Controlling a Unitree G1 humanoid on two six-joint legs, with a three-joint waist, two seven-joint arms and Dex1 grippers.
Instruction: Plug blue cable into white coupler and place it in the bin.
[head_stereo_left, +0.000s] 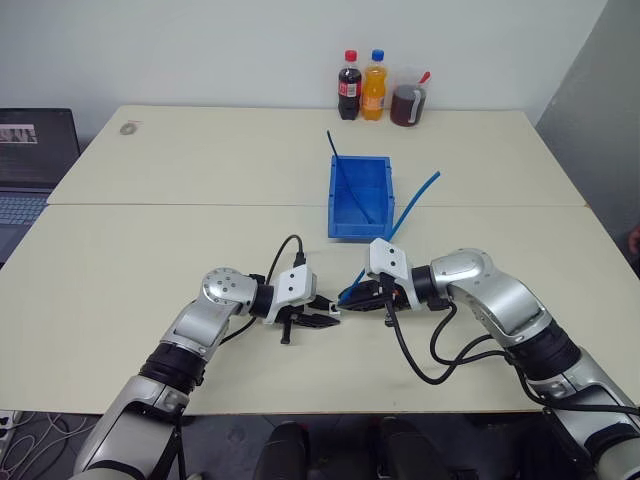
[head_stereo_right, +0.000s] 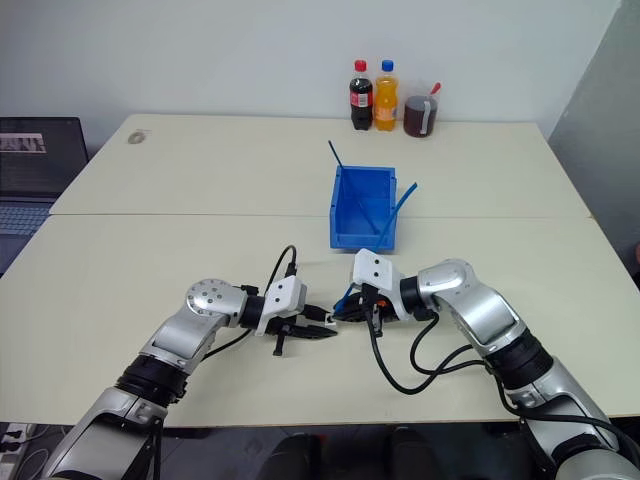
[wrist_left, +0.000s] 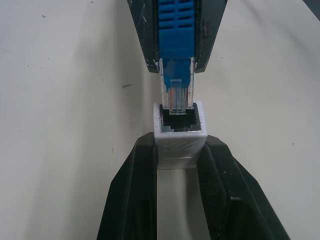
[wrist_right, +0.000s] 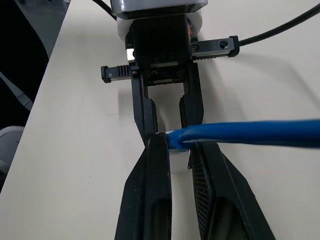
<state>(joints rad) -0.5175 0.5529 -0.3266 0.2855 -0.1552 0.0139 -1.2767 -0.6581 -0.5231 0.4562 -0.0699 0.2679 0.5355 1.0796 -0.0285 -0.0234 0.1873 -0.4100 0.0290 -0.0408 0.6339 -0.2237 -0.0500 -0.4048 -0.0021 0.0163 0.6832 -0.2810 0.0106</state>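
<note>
Two end effectors | left (wrist_left: 179, 150) grips white coupler (wrist_left: 180, 137) | right (wrist_left: 176, 67) grips blue cable (wrist_left: 176, 30) plug-first toward socket

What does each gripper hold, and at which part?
Left gripper clamps the white coupler by its sides; right gripper pinches the blue cable just behind its plug.

A bright-blue cable (wrist_left: 176, 30) with a clear plug is showing against a white coupler (wrist_left: 180, 135) with a dark face, in front of a blue bin (head_stereo_left: 360, 200).
</note>
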